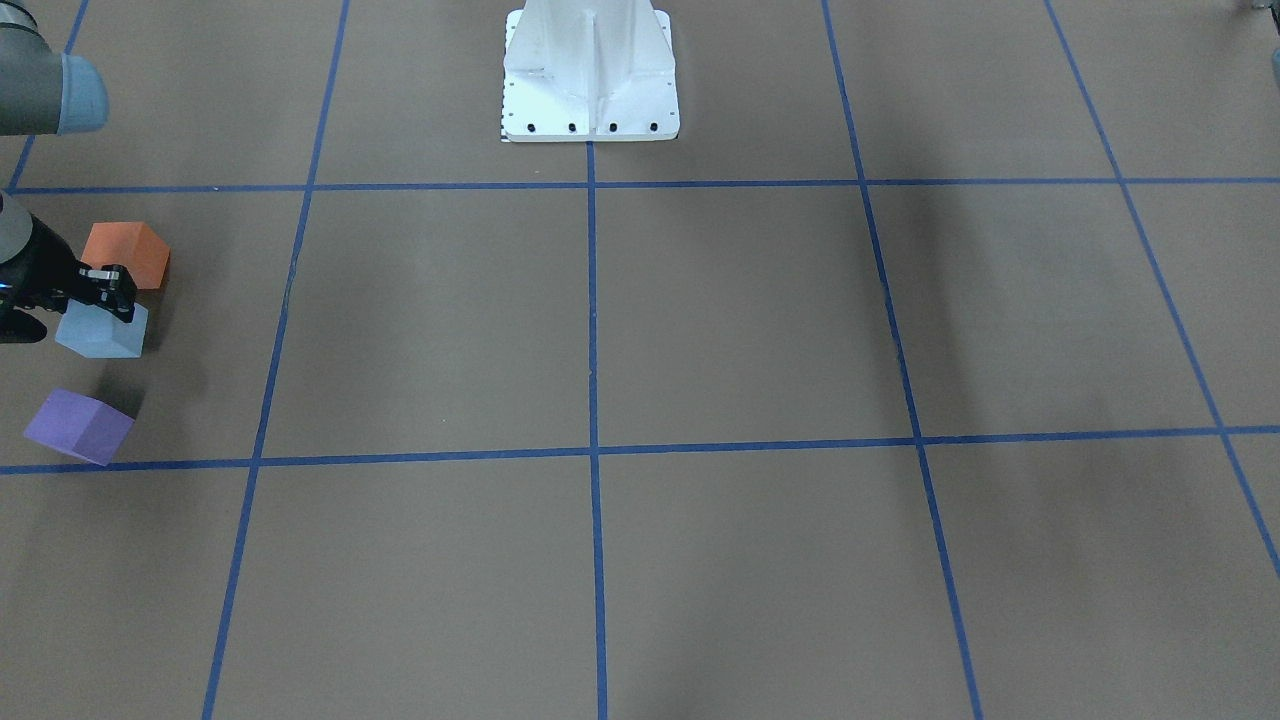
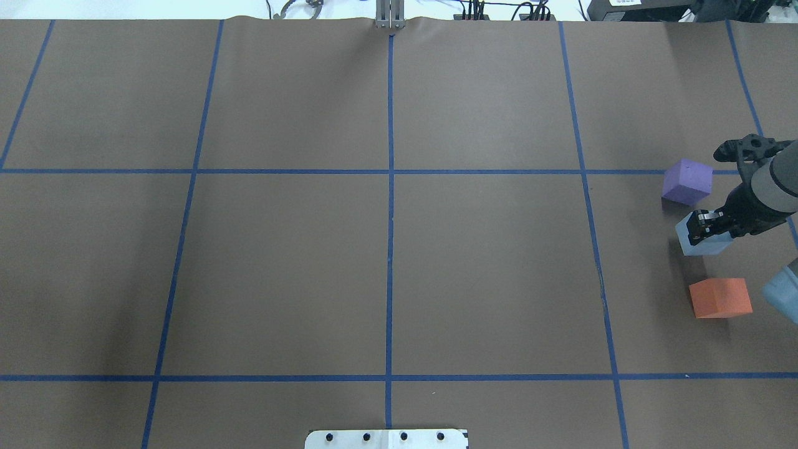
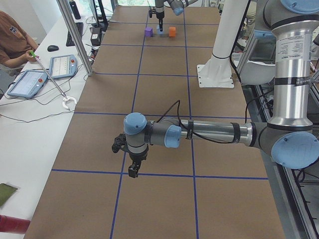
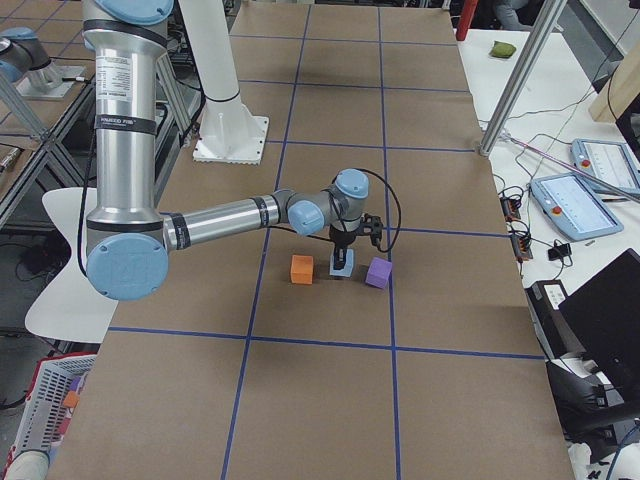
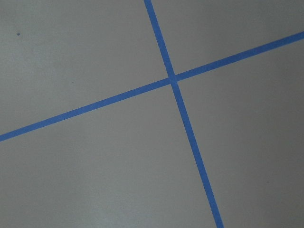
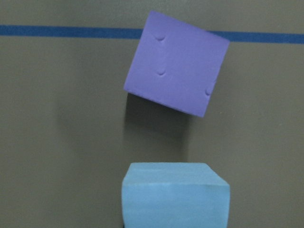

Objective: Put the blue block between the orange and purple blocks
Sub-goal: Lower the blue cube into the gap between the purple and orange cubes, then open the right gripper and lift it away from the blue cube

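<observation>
The blue block [image 2: 698, 246] was held just above the brown table [image 2: 486, 274] in the gap between the purple block [image 2: 687, 181] and the orange block [image 2: 720, 298], touching neither and a little nearer the purple one. The right gripper [image 2: 703, 226] pointed straight down right at the block's top. Its fingers overlapped the upper face in both fixed views, and they were clamped on the block. Well away at the other end of the table, the left gripper [image 3: 133, 171] hung over a crossing of blue tape lines [image 5: 173, 79]; I couldn't tell its jaw state.
</observation>
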